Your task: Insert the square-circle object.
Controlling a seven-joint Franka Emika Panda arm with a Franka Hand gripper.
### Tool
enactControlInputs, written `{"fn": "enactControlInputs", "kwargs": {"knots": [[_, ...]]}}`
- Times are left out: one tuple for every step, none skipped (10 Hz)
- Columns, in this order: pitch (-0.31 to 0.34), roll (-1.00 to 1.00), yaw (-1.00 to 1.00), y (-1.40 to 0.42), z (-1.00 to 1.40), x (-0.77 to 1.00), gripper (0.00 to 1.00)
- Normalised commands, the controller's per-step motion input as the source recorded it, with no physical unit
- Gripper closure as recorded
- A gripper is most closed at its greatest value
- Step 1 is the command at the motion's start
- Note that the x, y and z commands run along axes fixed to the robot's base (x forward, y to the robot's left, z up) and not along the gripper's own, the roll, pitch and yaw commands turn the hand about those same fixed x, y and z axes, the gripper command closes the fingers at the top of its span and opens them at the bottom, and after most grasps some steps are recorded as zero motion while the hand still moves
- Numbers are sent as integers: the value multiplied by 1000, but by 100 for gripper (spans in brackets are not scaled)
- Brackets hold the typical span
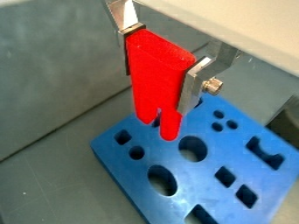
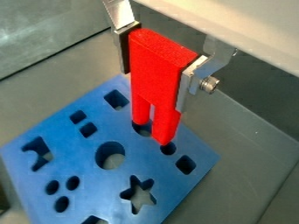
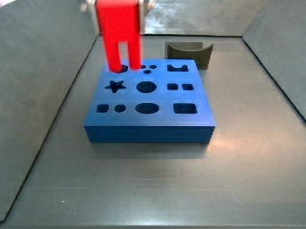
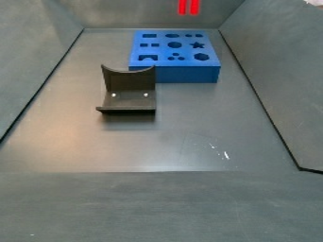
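Note:
There is a small dark olive-grey block with a rounded scoop. It sits on the floor apart from the blue block and also shows in a side view [image 4: 127, 90]. It shows partly at the edge of a wrist view. My gripper [image 1: 162, 74] [image 2: 156, 74] is shut on the square-circle object, the bright red two-pronged piece [image 1: 156, 79] [image 2: 155, 83] [image 3: 117, 36] [image 4: 188, 8]. The piece hangs upright with its prong tips in the air, well above the blue block [image 1: 198, 171] [image 2: 100, 179] [image 3: 149, 109] [image 4: 177, 54].
The blue block has several shaped holes: a star, circles and squares. Grey walls enclose the floor on all sides. Open floor lies in front of the block in both side views.

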Motion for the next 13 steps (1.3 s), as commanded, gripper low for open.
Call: {"fn": "enactControlInputs", "kwargs": {"knots": [[-121, -184, -66, 11, -734, -46, 100], [-121, -266, -17, 77, -611, -37, 100], [-97, -259, 0, 117, -637, -40, 100], [-69, -33, -17, 0, -666, -11, 100], [-67, 71, -189, -171, -546, -123, 100], [0, 106, -231, -231, -403, 0, 100], [-73, -36, 0, -20, -183, 0, 100], [0, -27, 51, -14, 0, 0, 100], [0, -29, 100, 0, -91, -114, 100], [-106, -11, 0, -89, -131, -620, 100], [-121, 0, 0, -149, -120, -631, 100], [-84, 16, 0, -217, -17, -400, 100], [-51, 0, 0, -191, -14, -269, 100]]}}
